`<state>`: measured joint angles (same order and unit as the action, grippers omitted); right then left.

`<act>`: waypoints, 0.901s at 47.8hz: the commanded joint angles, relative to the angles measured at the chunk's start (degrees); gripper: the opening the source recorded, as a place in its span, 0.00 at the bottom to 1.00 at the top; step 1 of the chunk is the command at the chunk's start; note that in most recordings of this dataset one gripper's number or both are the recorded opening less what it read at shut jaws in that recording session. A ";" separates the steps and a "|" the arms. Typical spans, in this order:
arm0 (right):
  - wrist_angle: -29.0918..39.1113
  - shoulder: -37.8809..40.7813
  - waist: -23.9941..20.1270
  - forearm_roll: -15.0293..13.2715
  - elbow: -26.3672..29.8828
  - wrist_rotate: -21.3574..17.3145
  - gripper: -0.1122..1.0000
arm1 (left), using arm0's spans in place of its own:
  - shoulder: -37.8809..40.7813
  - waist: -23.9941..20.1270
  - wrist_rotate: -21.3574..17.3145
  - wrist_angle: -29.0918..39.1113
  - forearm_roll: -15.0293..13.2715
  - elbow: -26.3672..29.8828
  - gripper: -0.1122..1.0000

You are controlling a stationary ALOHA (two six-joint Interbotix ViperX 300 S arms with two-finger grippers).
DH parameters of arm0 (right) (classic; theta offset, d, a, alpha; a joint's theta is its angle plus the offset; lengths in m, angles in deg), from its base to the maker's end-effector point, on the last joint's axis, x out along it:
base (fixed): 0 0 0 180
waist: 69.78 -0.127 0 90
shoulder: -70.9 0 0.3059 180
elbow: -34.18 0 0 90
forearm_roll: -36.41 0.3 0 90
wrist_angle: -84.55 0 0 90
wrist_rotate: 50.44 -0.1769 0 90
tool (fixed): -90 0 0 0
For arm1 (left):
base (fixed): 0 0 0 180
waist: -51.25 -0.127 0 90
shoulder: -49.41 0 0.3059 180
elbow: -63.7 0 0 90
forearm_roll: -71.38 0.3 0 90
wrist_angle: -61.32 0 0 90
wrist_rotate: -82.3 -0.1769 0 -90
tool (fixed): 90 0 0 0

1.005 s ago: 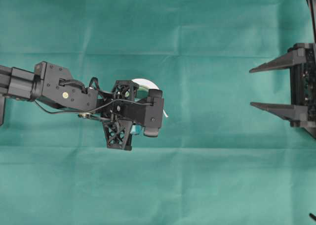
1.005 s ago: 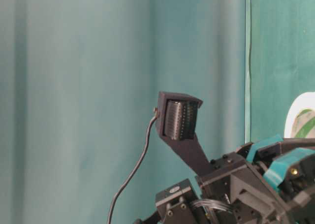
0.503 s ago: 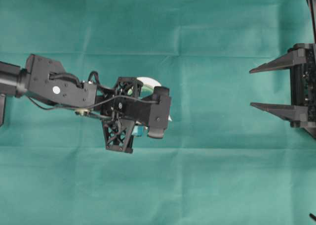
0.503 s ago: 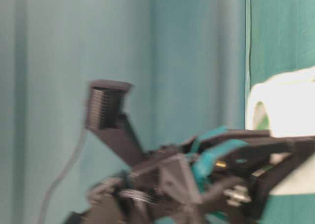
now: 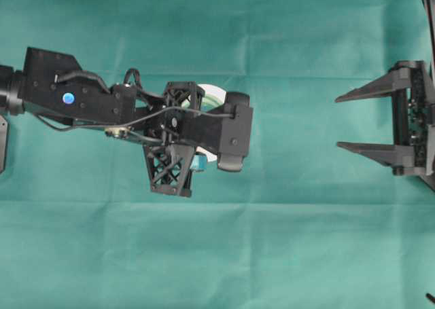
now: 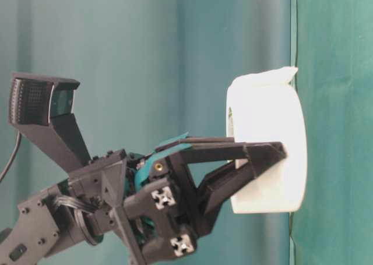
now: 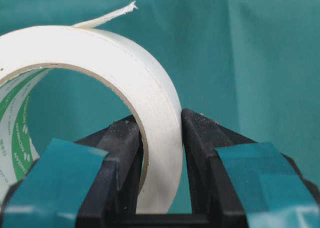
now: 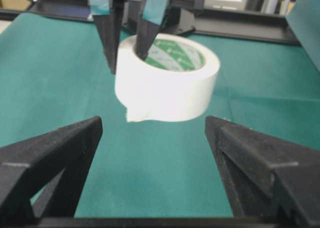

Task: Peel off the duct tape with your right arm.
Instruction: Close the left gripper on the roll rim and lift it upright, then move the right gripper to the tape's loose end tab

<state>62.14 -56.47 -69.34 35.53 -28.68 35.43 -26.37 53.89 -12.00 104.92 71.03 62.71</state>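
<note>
The duct tape point(image 5: 215, 92) is a white roll with a green-printed core, held up off the green cloth. My left gripper point(image 5: 202, 156) is shut on the roll's wall, one finger inside the ring and one outside point(image 7: 160, 118). Seen from table level, the roll point(image 6: 268, 142) hangs at the left gripper's point(image 6: 274, 157) tips. A loose strip end point(image 7: 107, 16) sticks out from the roll, and it faces the right wrist camera point(image 8: 134, 115). My right gripper point(image 5: 338, 122) stands open at the right edge, well apart from the roll point(image 8: 167, 82), with nothing between its fingers point(image 8: 153, 125).
Green cloth point(image 5: 285, 255) with fold creases covers the table. A black frame rail point(image 8: 240, 22) runs behind the left arm in the right wrist view. The left wrist camera mount point(image 6: 41, 102) juts up over the left arm.
The left arm has carried the roll up and toward the right arm, bringing it fully into the table-level view. The right gripper has edged slightly left, still open.
</note>
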 commanded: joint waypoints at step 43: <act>-3.52 32.70 0.53 1.23 20.48 -0.88 0.79 | -2.72 -2.20 0.18 2.55 0.26 3.08 0.29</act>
<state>59.50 -24.39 -68.90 36.50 -10.22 34.64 -26.46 51.87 -11.74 107.64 71.12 63.77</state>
